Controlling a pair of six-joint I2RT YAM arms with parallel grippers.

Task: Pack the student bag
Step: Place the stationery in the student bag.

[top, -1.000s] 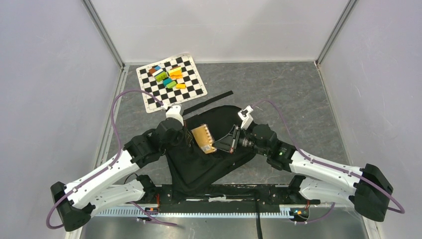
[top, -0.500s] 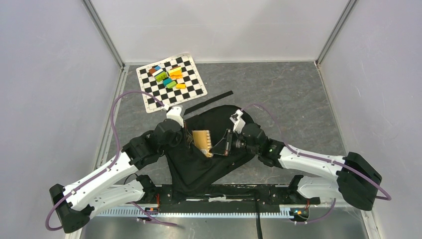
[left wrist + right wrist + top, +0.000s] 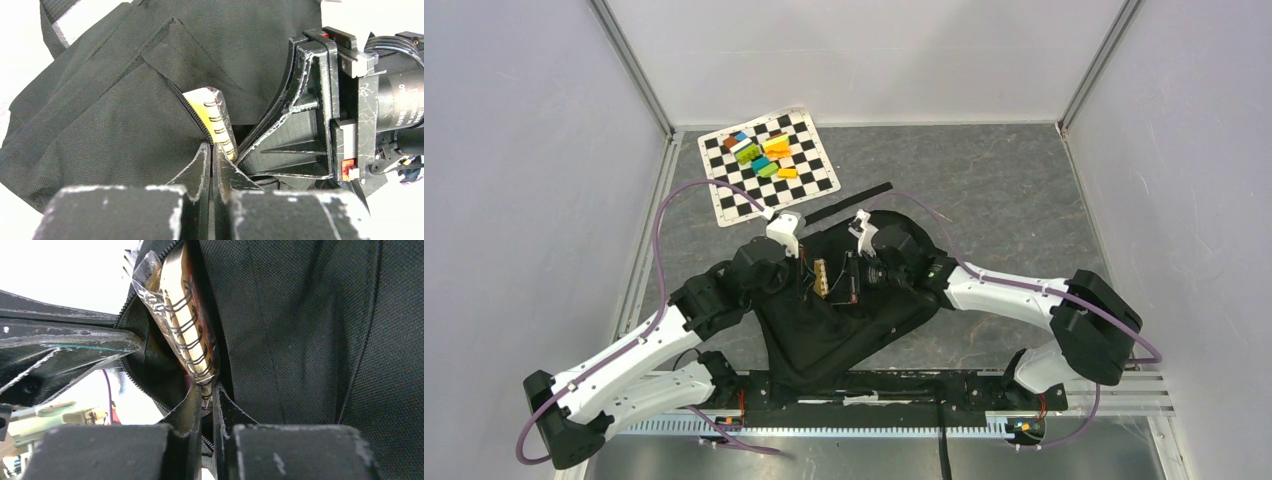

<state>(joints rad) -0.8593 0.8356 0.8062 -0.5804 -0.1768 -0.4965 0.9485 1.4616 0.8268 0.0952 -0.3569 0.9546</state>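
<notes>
Sliding in toward nine o'clock with right jaws clamped on the spiral notebook (image 3: 220, 121), now mostly sunk inside the student bag (image 3: 100, 115) held open by pinched-shut left jaws

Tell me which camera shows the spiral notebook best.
Right wrist: the notebook fills the frame's middle, wire coils and clear cover sharp, set in the zip opening of the backpack. Left wrist shows only its yellowish top corner and coils poking from the opening. Top external shows a small tan sliver between the arms.
</notes>
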